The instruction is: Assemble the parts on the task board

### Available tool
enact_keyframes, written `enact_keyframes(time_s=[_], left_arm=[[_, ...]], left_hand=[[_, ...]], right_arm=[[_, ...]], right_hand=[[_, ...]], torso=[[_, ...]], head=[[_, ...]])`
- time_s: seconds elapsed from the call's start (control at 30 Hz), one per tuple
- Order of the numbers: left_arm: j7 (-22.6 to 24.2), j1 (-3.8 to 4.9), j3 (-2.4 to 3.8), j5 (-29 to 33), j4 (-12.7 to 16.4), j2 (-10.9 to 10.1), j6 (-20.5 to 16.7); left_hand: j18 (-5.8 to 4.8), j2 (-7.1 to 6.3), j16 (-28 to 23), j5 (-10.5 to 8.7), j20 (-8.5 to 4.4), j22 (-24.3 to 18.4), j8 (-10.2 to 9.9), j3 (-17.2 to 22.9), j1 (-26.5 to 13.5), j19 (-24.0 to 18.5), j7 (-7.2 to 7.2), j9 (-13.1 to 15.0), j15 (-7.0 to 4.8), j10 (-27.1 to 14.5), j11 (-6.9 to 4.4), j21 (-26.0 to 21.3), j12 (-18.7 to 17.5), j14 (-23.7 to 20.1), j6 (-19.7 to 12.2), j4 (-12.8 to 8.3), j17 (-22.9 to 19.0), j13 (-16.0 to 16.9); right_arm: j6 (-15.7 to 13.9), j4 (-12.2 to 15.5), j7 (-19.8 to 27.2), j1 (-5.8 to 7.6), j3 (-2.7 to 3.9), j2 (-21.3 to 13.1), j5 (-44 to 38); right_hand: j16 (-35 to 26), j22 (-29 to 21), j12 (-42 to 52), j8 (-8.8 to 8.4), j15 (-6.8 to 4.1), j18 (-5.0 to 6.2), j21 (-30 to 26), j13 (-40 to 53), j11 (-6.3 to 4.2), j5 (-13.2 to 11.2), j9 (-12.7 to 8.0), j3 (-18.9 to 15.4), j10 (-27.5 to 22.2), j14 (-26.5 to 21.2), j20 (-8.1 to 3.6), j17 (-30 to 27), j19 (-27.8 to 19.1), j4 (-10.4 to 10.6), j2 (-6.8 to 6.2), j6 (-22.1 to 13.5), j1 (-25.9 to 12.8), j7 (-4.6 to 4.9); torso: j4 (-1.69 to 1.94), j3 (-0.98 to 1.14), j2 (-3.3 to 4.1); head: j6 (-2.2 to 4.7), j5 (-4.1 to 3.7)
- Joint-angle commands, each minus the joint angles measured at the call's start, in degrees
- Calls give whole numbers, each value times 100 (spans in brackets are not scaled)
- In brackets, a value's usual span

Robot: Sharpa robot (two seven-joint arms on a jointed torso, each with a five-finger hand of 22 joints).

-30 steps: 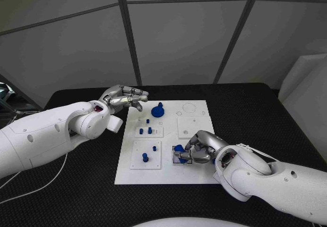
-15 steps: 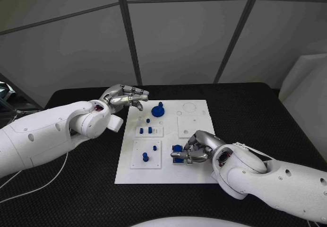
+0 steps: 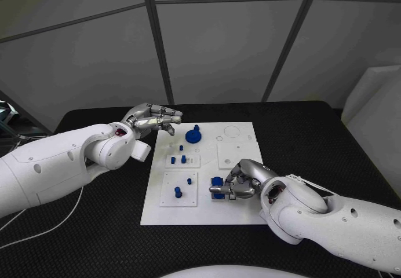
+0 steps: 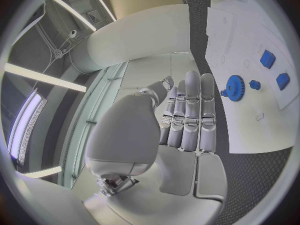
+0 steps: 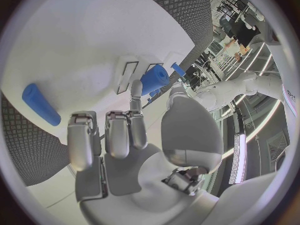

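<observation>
The white task board [image 3: 194, 213] lies mid-table. My right hand [image 3: 240, 182] rests over the board's near right part and pinches a blue cylinder part [image 3: 219, 189] between thumb and a finger; the right wrist view shows that cylinder [image 5: 153, 78] at the fingertips [image 5: 134, 89]. A second blue piece [image 5: 40, 104] lies loose on the board [image 5: 75, 45]. My left hand [image 3: 155, 120] hovers at the board's far left corner and holds nothing. A blue gear [image 3: 194, 136] stands near it, also visible as the gear [image 4: 235, 87] beyond the left hand [image 4: 187, 115].
Small blue pegs [image 3: 181, 149] stand in the middle-left plate, with others [image 3: 178, 192] in the near-left plate. The board's far right part carries round recesses [image 3: 233, 132]. Black table [image 3: 334, 133] surrounds the board, with grey panels behind it.
My right hand has stayed almost in place with the blue cylinder. The left hand has stayed put.
</observation>
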Motion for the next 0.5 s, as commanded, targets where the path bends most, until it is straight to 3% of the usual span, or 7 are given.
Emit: enact_keyframes(time_s=[0.03, 0.27, 0.5], left_arm=[[44, 8, 4, 31, 9, -3, 34], [27, 8, 3, 31, 5, -14, 47], [19, 7, 1, 31, 4, -14, 54]], left_hand=[[-27, 26, -25, -32, 24, -5, -31, -18, -28, 20, 10, 7, 13, -37, 13, -27, -20, 25, -18, 3, -5, 8], [-27, 26, -25, -32, 24, -5, -31, -18, -28, 20, 10, 7, 13, -37, 13, -27, -20, 25, -18, 3, -5, 8], [-27, 26, -25, -32, 24, -5, -31, -18, -28, 20, 10, 7, 13, -37, 13, -27, -20, 25, -18, 3, -5, 8]], right_arm=[[-76, 57, 72, 7, 3, -27, -147], [-88, 101, 128, 7, 2, -73, -197], [-149, -3, 124, 7, 2, -8, -205]], right_hand=[[-2, 1510, -18, -30, -20, -86, 18, 891, -38, 75, 49, 105, 340, 388, -40, 429, 594, -1, 82, 32, 291, -9], [19, 1510, -4, -49, -31, -86, 18, 912, -53, 56, 157, 238, 351, 398, -53, 475, 594, -28, 298, 80, 760, -27], [36, 1510, 20, -27, -45, -86, 18, 937, -74, 29, 243, 278, 365, 405, -65, 508, 594, -48, 481, 165, 859, -54]], torso=[[0, 3, 0], [1, 1, 1], [5, 0, 4]], head=[[-1, 3], [-2, 15], [-2, 16]])
